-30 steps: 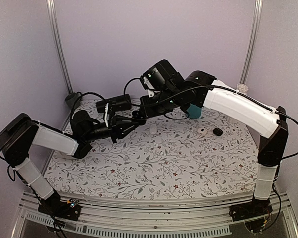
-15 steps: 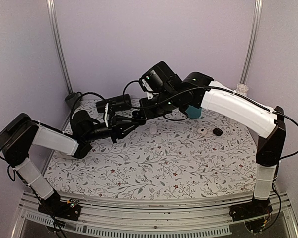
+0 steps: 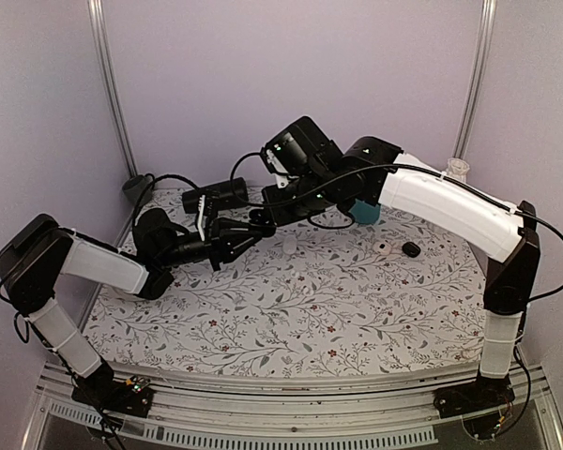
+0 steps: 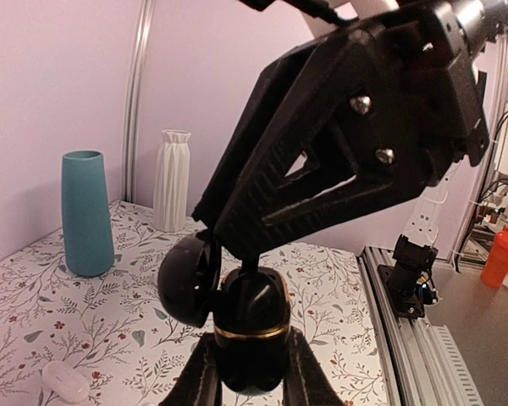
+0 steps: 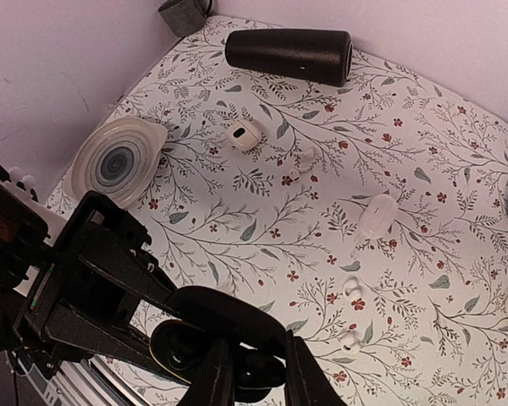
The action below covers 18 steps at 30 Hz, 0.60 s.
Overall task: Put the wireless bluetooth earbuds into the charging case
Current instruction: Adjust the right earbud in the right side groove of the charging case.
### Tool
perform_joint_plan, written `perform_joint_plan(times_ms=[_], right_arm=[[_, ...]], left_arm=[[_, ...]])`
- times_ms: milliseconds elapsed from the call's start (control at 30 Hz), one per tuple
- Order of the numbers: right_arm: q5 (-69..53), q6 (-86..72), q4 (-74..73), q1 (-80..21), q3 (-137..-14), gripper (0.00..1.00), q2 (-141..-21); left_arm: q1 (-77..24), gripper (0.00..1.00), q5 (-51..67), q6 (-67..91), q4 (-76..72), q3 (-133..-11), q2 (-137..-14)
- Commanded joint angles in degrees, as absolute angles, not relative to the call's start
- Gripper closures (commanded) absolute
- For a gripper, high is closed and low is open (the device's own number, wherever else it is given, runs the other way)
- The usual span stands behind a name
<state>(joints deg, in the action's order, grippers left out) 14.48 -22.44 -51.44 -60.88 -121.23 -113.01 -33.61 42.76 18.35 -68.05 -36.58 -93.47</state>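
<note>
**Left gripper** (image 4: 251, 364): clamped on the charging case (image 4: 252, 334), one finger on each flank. The case's mouth faces up and its gold rim shows. The lid (image 4: 189, 279) is swung open to one side on its hinge.

**Right gripper** (image 5: 254, 376): tips down at the case's mouth, fingers near together with a narrow slot between them. Whether anything is pinched there cannot be told.

**Position:** both grippers meet over the table just left of its centre (image 3: 291, 309), near the back wall.

**Edges and room:**
- Bare floral cloth runs from the meeting point to the near rail (image 3: 291, 389).
- A round dish (image 5: 118, 161) lies near the cloth's edge by the wall.
- A black cylinder (image 5: 289, 55) lies on its side along the back.
- A white pod (image 5: 245, 134) and a second white pod (image 5: 378, 213) lie on the cloth, apart from each other.
- A teal vase (image 4: 86, 211) and a white ribbed vase (image 4: 173, 179) stand upright at the back, well apart from the case.

**Hidden or cut off:**
- The right fingers cover the inside of the case in both wrist views.
- The black earbuds cannot be made out in any view.
- From above, the case is lost among the black gripper bodies.
- The right wrist view shows the case just inside its lower edge.
- The left wrist view crops the left fingers at the bottom.
</note>
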Motion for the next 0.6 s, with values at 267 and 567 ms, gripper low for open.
perform_joint_plan(times_ms=[267, 567], right_arm=[[14.5, -19.1, -45.3, -61.4, -114.0, 0.86, -109.2], [13.1, -18.3, -41.2, -61.4, -108.6, 0.86, -106.2]], left_arm=[[-33.1, 1.00, 44.1, 19.4, -69.6, -37.0, -92.8], [-32.4, 1.00, 44.7, 22.5, -73.8, -36.2, -92.4]])
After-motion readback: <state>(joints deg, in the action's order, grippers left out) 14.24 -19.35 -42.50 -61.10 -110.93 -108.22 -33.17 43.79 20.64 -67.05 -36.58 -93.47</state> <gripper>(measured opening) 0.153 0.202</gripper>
